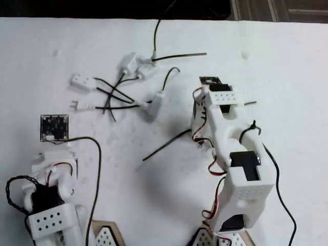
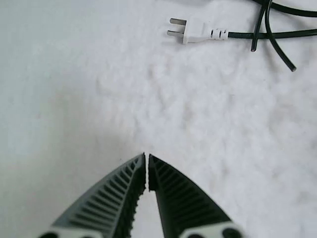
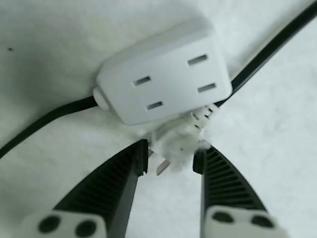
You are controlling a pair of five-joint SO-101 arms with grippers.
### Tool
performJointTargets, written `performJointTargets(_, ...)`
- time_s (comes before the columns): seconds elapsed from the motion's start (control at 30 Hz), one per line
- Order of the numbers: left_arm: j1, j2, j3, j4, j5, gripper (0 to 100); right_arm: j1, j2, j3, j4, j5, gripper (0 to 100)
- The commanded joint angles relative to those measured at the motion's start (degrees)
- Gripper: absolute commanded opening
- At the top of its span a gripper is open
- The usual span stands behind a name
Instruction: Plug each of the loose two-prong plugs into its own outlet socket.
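Right wrist view first: what has the right gripper (image 3: 171, 161) got?

– A white plug (image 3: 177, 145), pinched between its fingers (image 3: 124, 183) at a narrow gap. One prong (image 3: 161, 167) sticks out on the gripper's side.

And the outlet block (image 3: 163, 74)?

– Just beyond the plug, touching it or very nearly, with its slotted face turned up toward the camera. The plug's ribbed cord end lies against the block's edge, so the prongs point away from the slots. I judge the next move turns on that: the plug's long axis has to swing round until the prongs meet a pair of slots.

What about the left gripper (image 2: 147, 171)?

– Closed tip to tip on nothing, over bare table (image 2: 74, 99).

Anything within its reach?

– A loose plug (image 1: 82, 106) lies on the far side of the left arm (image 1: 51, 179), well apart from it. Its long axis runs left to right, prongs to the left, black cord (image 1: 118, 106) trailing right. A white block (image 1: 83, 81), an outlet by the look of it, sits just beyond, farther still. The left arm is plainly the nearer one to that pair.
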Motion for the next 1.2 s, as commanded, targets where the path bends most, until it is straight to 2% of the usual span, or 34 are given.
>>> performJointTargets(0.0,0.66,-0.4,-0.35,-1.23,-0.79,4,1.45,0.4,-0.44,-2.33,0.18,14.9)
performJointTargets(0.2,0.66,-0.4,-0.35,-1.23,-0.79,4,2.51,6.11,-0.7,-3.21,0.53,14.7)
performJointTargets(0.27,0.66,-0.4,-0.35,-1.23,-0.79,4,2.68,6.46,-0.97,-3.21,0.62,11.5)
performJointTargets(0.33,0.66,-0.4,-0.35,-1.23,-0.79,4,2.77,5.05,-1.49,-2.77,0.62,2.3)
performJointTargets(0.37,0.66,-0.4,-0.35,-1.23,-0.79,4,3.12,3.82,-1.49,-2.33,0.62,0.9)
performJointTargets(0.4,0.66,-0.4,-0.35,-1.23,-0.79,4,3.38,2.15,-1.41,-1.27,0.62,3.1)
performJointTargets(0.57,0.66,-0.4,-0.35,-1.23,-0.79,4,5.76,-8.4,-1.23,3.47,1.32,1.8)
performJointTargets(0.77,0.66,-0.4,-0.35,-1.23,-0.79,4,9.54,-19.91,-1.14,9.27,11.69,1.8)
performJointTargets(0.9,0.66,-0.4,-0.35,-1.23,-0.79,4,9.27,-22.9,0.97,8.84,28.57,1.8)
performJointTargets(1.03,0.66,-0.4,-0.35,-1.23,-0.79,4,5.93,-23.08,8.0,4.7,45.19,1.8)
performJointTargets(1.17,0.66,-0.4,-0.35,-1.23,-0.79,4,3.3,-23.08,15.91,-2.15,51.96,1.8)
